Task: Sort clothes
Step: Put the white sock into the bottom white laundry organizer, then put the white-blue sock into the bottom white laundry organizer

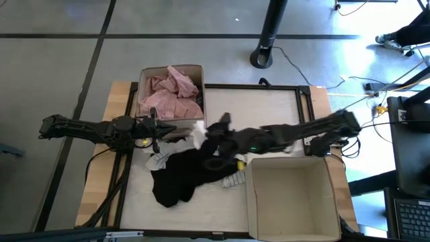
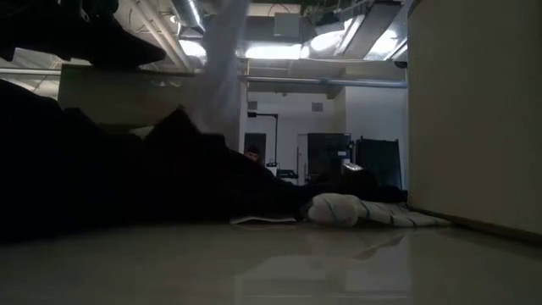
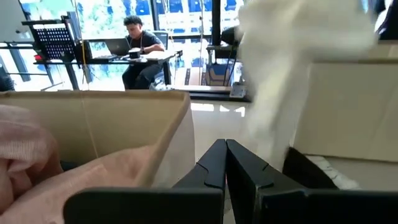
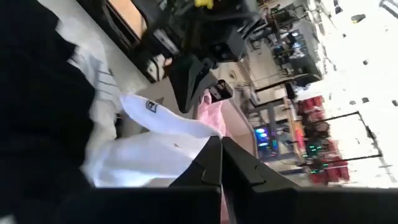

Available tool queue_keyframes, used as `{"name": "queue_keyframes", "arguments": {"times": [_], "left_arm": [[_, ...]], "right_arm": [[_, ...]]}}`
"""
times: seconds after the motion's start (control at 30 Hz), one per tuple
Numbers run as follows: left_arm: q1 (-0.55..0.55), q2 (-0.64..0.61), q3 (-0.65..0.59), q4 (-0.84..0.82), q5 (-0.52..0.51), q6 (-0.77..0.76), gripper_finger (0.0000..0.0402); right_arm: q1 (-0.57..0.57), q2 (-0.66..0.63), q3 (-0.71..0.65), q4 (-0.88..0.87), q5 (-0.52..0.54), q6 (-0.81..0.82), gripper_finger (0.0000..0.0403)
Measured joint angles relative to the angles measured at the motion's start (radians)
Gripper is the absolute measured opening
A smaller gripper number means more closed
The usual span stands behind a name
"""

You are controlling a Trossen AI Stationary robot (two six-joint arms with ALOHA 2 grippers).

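Note:
My right gripper (image 1: pixel 209 133) reaches in from the table's right to its middle, raised, and is shut on a white garment (image 4: pixel 155 146). That garment shows as a white streak (image 2: pixel 222 76) in the low view and as a pale shape (image 3: pixel 280 74) in the left wrist view. Below it a black garment (image 1: pixel 180 173) lies spread on the table, with white striped pieces (image 1: pixel 158 161) (image 2: pixel 339 210) beside it. Pale pink clothes (image 1: pixel 173 94) fill a cardboard box (image 1: pixel 144 79) at the far left. My left gripper (image 3: pixel 225 155) is shut and holds nothing, level beside that box. My right gripper pinches the white garment (image 4: pixel 189 144) between its two shut fingers, coming from the table's right and slanting a little downward. The cloth hangs below the fingers, and its lower end (image 2: pixel 218 127) runs down behind the black pile. One layer or several, I cannot tell.
An empty cardboard box (image 1: pixel 250 202) stands at the near right corner of the table. A black stand (image 1: pixel 263 57) rises from the floor beyond the far edge. A person sits at a desk (image 3: pixel 140 46) in the room behind.

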Motion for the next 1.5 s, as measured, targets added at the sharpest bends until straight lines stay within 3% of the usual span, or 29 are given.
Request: {"name": "queue_keyframes", "arguments": {"times": [0.23,0.37,0.57,0.77,0.93,1.03,1.3,1.5], "left_arm": [[0.000,0.000,0.000,-0.034,0.000,0.000,0.0000],[0.000,-0.001,0.000,-0.036,0.000,0.000,0.0000],[0.000,0.000,0.000,-0.036,0.000,0.000,0.0000],[0.000,0.000,0.000,-0.036,0.000,0.000,0.0000],[0.000,0.000,0.000,-0.037,0.000,0.000,0.0000],[0.000,0.000,0.000,-0.043,0.000,0.000,0.0000],[0.000,0.000,0.000,-0.063,0.000,0.000,0.0000],[0.000,0.000,0.000,-0.063,0.000,0.000,0.0000]], "right_arm": [[0.119,-0.210,0.000,-0.294,-0.006,0.217,0.0002],[0.230,-0.323,0.000,-0.369,-0.013,0.364,0.0001],[0.409,-0.468,0.001,-0.499,-0.053,0.703,0.0001],[0.556,-0.498,0.001,-0.762,0.005,1.107,0.0001],[0.606,-0.469,-0.013,-1.078,-0.052,1.484,0.0001],[0.630,-0.454,-0.068,-1.165,-0.113,1.645,0.0001],[0.642,-0.436,-0.272,-1.075,-0.194,1.730,0.0011],[0.628,-0.434,-0.326,-1.032,-0.247,1.756,0.0069]]}}
